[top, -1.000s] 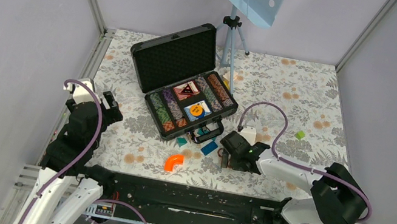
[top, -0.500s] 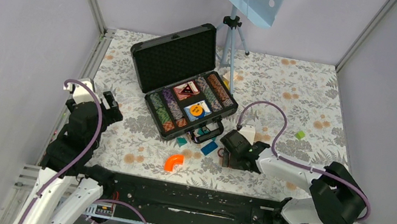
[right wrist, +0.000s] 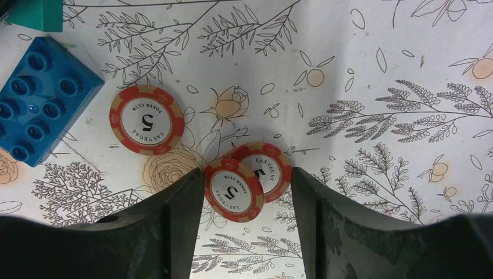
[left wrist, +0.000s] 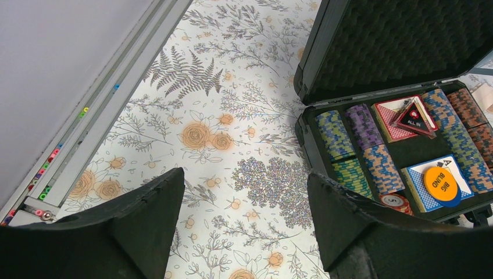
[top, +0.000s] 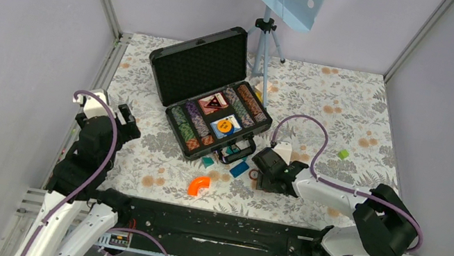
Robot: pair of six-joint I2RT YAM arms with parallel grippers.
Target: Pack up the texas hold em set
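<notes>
The black briefcase (top: 172,62) stands open on the floral table, lid up, with rows of striped chips (top: 191,125) and red and blue card decks inside; it also shows in the left wrist view (left wrist: 372,52). My right gripper (right wrist: 247,200) is open, low over the table just right of the case. Two overlapping red "5" chips (right wrist: 232,189) lie between its fingers, the front one touching the left finger. A third red chip (right wrist: 146,119) lies to the upper left. My left gripper (left wrist: 244,221) is open and empty, left of the case.
A blue studded block (right wrist: 38,99) and a teal block (right wrist: 40,13) lie by the loose chips. An orange curved piece (top: 199,184) lies in front of the case. A tripod (top: 264,43) stands behind the case. A small green piece (top: 343,153) lies at the right.
My right gripper has shifted slightly left and toward the case. The left arm has not moved.
</notes>
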